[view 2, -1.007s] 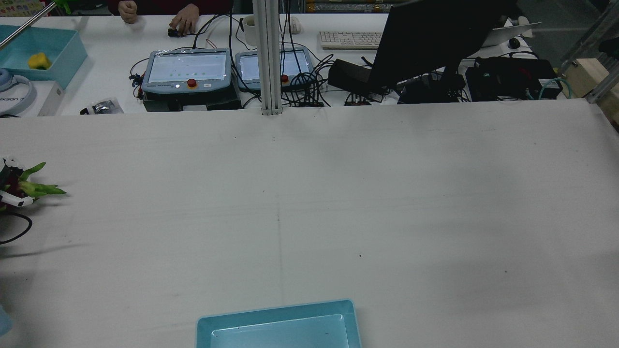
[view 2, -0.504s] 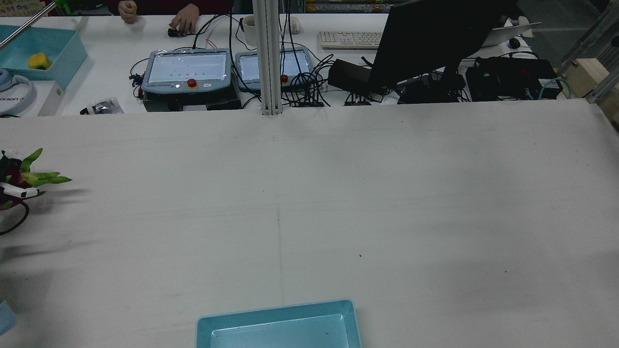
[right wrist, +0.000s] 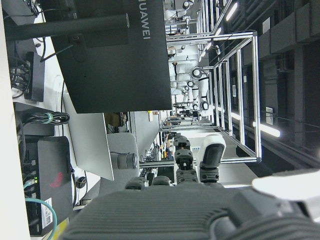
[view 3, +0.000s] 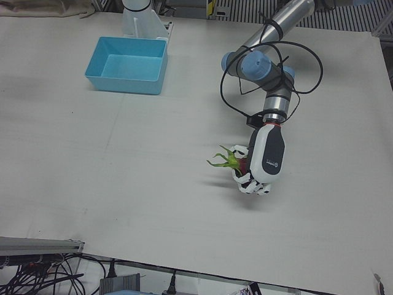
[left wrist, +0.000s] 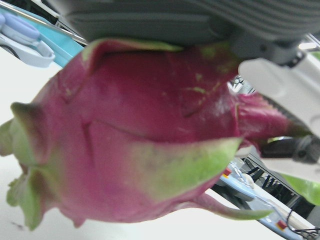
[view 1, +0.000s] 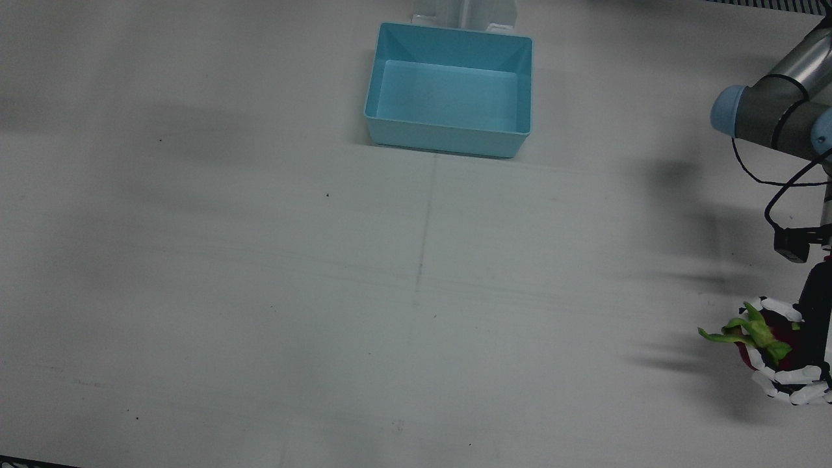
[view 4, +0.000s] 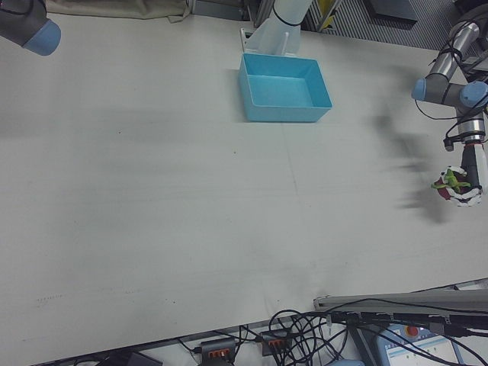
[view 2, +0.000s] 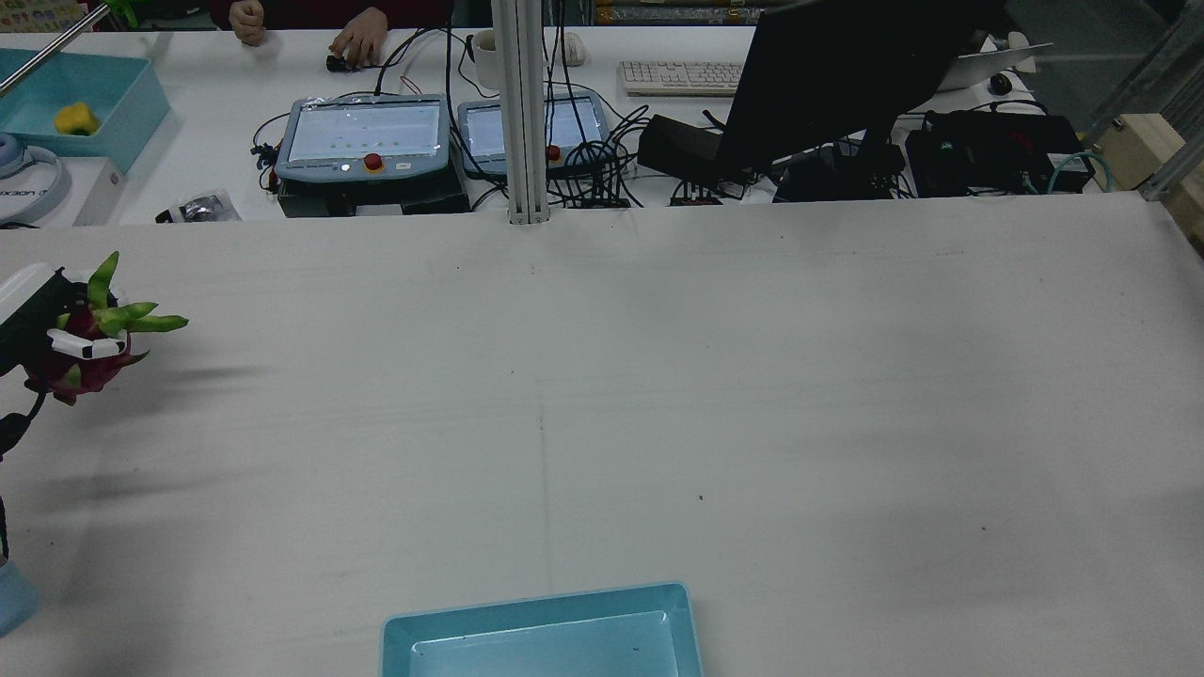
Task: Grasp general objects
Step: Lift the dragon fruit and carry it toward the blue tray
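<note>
One dragon fruit, magenta with green leafy scales, sits in the grip of the left hand, whose white fingers wrap around its body while the scales stick out past them toward the middle of the table. It is raised clear of the surface, with a shadow on the table nearby, over the far left part of the table on the operators' side, well apart from the bin. The left hand view is almost filled by the fruit's skin, pressed up against the palm.

The table is a wide white surface with a faint seam running down its middle and soft shadows across it. One light blue bin stands near the robot's edge at the centre, just in front of a pedestal. Beyond the table's far edge lies a cluttered desk: two teach pendants, a dark monitor, a keyboard, tangled cables, and a second blue bin holding one yellow object.

The left arm bends at its blue-capped joint and holds the hand nearly level. Of the right arm only a joint shows in the right-front view; the right hand view looks across at the monitor and the room, and its fingers stand open.
</note>
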Available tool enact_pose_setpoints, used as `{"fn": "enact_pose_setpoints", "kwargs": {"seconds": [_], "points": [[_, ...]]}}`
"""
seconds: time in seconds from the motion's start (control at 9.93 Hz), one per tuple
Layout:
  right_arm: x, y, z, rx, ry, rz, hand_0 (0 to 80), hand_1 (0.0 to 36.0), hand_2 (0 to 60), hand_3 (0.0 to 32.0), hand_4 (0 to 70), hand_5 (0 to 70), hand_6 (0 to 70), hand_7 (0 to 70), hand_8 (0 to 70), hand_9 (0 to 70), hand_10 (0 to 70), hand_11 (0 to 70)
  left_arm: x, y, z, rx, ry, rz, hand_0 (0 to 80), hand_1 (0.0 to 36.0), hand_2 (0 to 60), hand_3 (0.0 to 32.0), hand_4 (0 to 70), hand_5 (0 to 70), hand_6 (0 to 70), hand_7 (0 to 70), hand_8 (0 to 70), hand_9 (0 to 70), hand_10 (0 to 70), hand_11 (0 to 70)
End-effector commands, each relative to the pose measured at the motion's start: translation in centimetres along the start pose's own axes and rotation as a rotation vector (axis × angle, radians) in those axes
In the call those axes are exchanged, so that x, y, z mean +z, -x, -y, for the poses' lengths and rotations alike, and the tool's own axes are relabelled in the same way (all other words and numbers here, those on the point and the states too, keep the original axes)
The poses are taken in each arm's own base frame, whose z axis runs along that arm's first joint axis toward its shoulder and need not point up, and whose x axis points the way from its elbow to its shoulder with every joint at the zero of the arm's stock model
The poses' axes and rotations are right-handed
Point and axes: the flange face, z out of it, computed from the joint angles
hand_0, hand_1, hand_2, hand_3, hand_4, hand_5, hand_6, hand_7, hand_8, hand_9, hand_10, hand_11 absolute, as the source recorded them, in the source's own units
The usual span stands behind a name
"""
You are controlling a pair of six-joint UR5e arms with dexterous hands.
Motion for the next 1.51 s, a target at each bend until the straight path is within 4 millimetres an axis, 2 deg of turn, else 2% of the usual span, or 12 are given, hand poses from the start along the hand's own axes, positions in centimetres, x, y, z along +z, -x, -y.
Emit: {"fn": "enact_pose_setpoints", "kwargs": {"seconds": [0.0,0.1,0.2,0.3,0.4,0.5,0.71,0.81,1.11,1.21,1.41], "points": [[0.0,0.0,0.0,0.0,0.0,0.0,0.0,0.0,0.0,0.0,0.0,0.0,0.0,0.0,0.0,0.0,0.0,0.0,1.3,-6.7,-1.3,-0.235,0.182,-0.039,50.7,10.9,59.4,0.0,70.0,70.0,63.6,70.0,70.0,70.0,70.0,70.0],[0.0,0.0,0.0,0.0,0.0,0.0,0.0,0.0,0.0,0.0,0.0,0.0,0.0,0.0,0.0,0.0,0.0,0.0,2.1,-7.9,-1.2,-0.325,0.309,-0.037,50.9,10.6,57.1,0.0,70.0,70.0,63.0,70.0,70.0,70.0,70.0,70.0],[0.0,0.0,0.0,0.0,0.0,0.0,0.0,0.0,0.0,0.0,0.0,0.0,0.0,0.0,0.0,0.0,0.0,0.0,2.9,-10.3,-2.1,-0.413,0.422,-0.061,51.4,11.0,56.8,0.0,70.0,70.0,62.8,70.0,70.0,70.0,70.0,70.0],[0.0,0.0,0.0,0.0,0.0,0.0,0.0,0.0,0.0,0.0,0.0,0.0,0.0,0.0,0.0,0.0,0.0,0.0,3.0,-13.9,-2.9,-0.46,0.476,-0.109,51.8,11.2,56.0,0.0,70.0,70.0,63.1,70.0,70.0,70.0,70.0,70.0],[0.0,0.0,0.0,0.0,0.0,0.001,0.0,0.0,0.0,0.0,0.0,0.0,0.0,0.0,0.0,0.0,0.0,0.0,2.7,-14.8,-4.2,-0.461,0.533,-0.097,52.3,11.3,54.2,0.0,70.0,70.0,63.6,70.0,70.0,70.0,70.0,70.0],[-0.1,0.0,0.1,0.0,-0.001,0.0,0.0,0.0,0.0,0.0,0.0,0.0,0.0,0.0,0.0,0.0,0.0,0.0,3.4,-15.9,-6.2,-0.441,0.616,-0.066,53.6,11.3,49.9,0.0,70.0,70.0,64.7,70.0,70.0,70.0,70.0,70.0],[0.0,0.0,0.0,0.0,0.0,0.0,0.0,0.0,0.0,0.0,0.0,0.0,0.0,0.0,0.0,0.0,0.0,0.0,3.4,-16.3,-7.3,-0.466,0.665,-0.057,55.7,12.0,46.9,0.0,70.0,70.0,66.2,70.0,70.0,70.0,70.0,70.0],[0.0,0.0,0.0,0.0,0.0,0.0,0.0,0.0,0.0,0.0,0.0,0.0,0.0,0.0,0.0,0.0,0.0,0.0,3.4,-15.7,-8.9,-0.513,0.729,-0.043,56.6,11.8,43.1,0.0,70.0,70.0,67.6,70.0,70.0,70.0,70.0,70.0],[0.0,0.0,0.0,0.0,0.0,0.0,0.0,0.0,0.0,0.0,0.0,0.0,0.0,0.0,0.0,0.0,0.0,0.0,2.9,-14.2,-13.6,-0.567,0.877,-0.005,58.7,12.2,38.2,0.0,70.0,70.0,68.2,70.0,70.0,70.0,69.0,70.0],[0.0,0.0,0.0,0.0,0.0,0.0,0.0,0.0,0.0,0.0,0.0,0.0,0.0,0.0,0.0,0.0,0.0,0.0,1.9,-13.7,-15.9,-0.577,0.921,0.01,59.4,12.4,36.7,0.0,70.0,70.0,69.2,70.0,70.0,70.0,68.6,70.0],[-0.1,0.0,0.1,0.0,-0.002,0.0,0.0,0.0,0.0,0.0,0.0,0.0,0.0,0.0,0.0,0.0,0.0,0.0,-1.2,-15.6,-20.4,-0.6,1.021,0.004,59.5,11.5,33.8,0.0,70.0,70.0,70.0,70.0,70.0,70.0,69.3,70.0]]}}
